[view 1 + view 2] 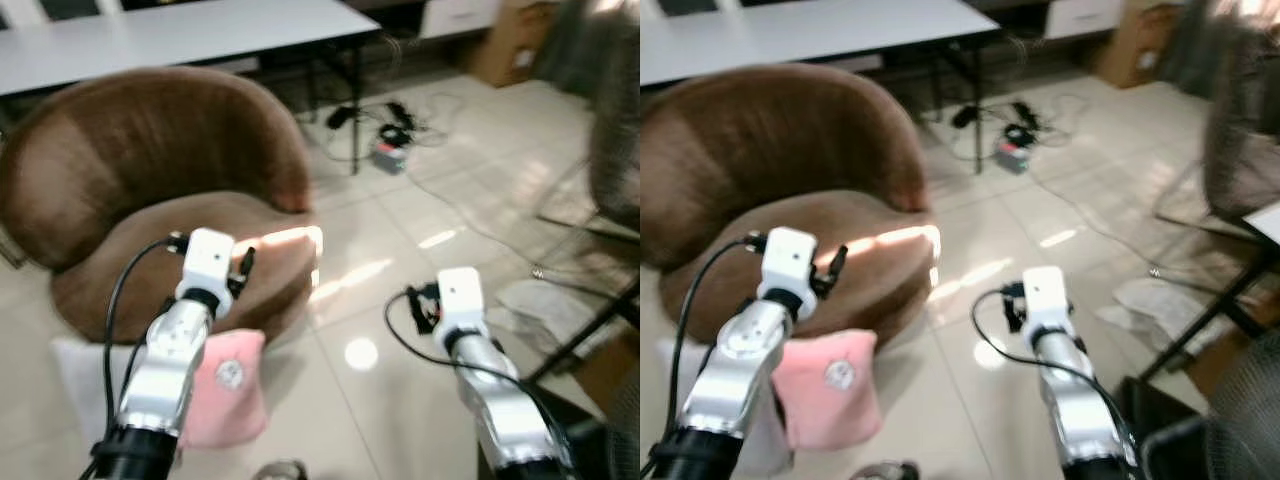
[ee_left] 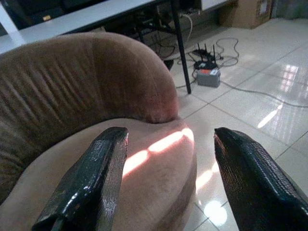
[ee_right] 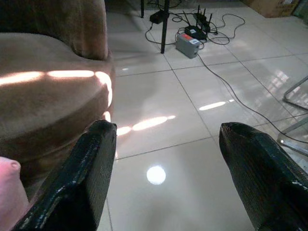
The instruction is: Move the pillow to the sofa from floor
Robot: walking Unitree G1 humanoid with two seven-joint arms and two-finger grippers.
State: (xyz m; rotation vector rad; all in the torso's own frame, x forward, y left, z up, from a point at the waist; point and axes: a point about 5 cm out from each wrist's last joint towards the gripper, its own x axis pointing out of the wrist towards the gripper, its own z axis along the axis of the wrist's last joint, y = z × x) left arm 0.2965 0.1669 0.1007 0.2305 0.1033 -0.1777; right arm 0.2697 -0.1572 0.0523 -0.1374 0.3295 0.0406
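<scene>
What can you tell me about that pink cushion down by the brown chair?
The pink pillow is a small, soft-looking square cushion with a round pale emblem near its middle. It lies on the glossy tiled floor, close against the front base of the brown sofa, whose seat is bare. The left arm crosses in front of its left edge, hiding part of it. Something white lies beside it on the floor. A pink corner shows in the right wrist view. Neither gripper touches it.
</scene>
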